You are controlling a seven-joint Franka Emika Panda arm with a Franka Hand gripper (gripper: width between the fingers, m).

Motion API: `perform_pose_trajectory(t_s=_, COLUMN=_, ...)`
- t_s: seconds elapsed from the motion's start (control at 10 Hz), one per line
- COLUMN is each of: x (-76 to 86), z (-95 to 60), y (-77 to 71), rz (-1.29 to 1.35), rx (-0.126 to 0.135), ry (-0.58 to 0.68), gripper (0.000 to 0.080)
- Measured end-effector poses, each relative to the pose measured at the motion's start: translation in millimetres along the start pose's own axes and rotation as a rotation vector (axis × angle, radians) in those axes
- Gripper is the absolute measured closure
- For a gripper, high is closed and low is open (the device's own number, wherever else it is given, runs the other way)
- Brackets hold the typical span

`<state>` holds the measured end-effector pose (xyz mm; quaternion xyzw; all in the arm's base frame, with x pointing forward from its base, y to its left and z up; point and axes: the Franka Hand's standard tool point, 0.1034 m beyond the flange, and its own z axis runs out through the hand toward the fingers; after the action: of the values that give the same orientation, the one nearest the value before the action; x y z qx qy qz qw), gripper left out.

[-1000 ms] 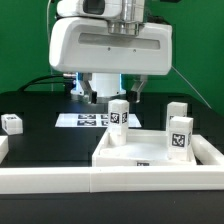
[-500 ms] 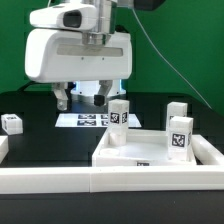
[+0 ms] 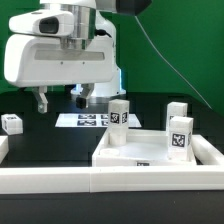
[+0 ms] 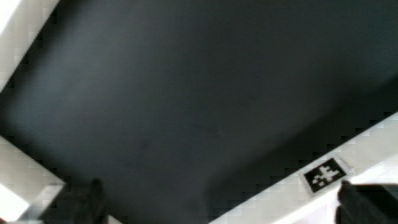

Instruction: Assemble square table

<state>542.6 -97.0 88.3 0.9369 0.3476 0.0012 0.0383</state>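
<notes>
The white square table top (image 3: 140, 152) lies at the exterior view's right, rim up. Three white tagged legs stand on it: one at its far left corner (image 3: 119, 118), one at the far right (image 3: 178, 111), one nearer on the right (image 3: 181, 138). A fourth leg (image 3: 11, 123) lies loose on the black table at the exterior view's left. My gripper (image 3: 62, 101) hangs open and empty above the table, between the loose leg and the top. In the wrist view the gripper (image 4: 226, 206) is over bare black table, beside a white piece with a tag (image 4: 326, 177).
The marker board (image 3: 90, 119) lies flat behind the gripper. A long white border rail (image 3: 90, 183) runs along the front edge and up both sides. A green wall stands behind, with a cable hanging on the exterior view's right.
My gripper has moved steadily toward the exterior view's left, away from the leg on the top's far left corner, staying open and empty. The parts have not moved.
</notes>
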Motion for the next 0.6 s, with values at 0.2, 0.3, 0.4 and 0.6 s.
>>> perform_pose_trajectory(t_s=0.2, x=-0.5, z=0.4, y=-0.3, rz=0.000, rx=0.001, ry=-0.001, gripper=0.0151)
perform_pose_trajectory(t_s=0.3, x=-4.5, z=1.3, y=-0.1, rz=-0.016, rx=0.001, ry=-0.001, gripper=0.0151)
perform_pose_trajectory(t_s=0.4, x=-23.5, z=5.4, y=-5.6, rz=-0.026, rx=0.005, ry=-0.004, gripper=0.0151)
perform_pose_trajectory(t_s=0.6, x=-64.7, z=8.2, y=-24.0, rz=-0.029, rx=0.032, ry=-0.011, gripper=0.0151)
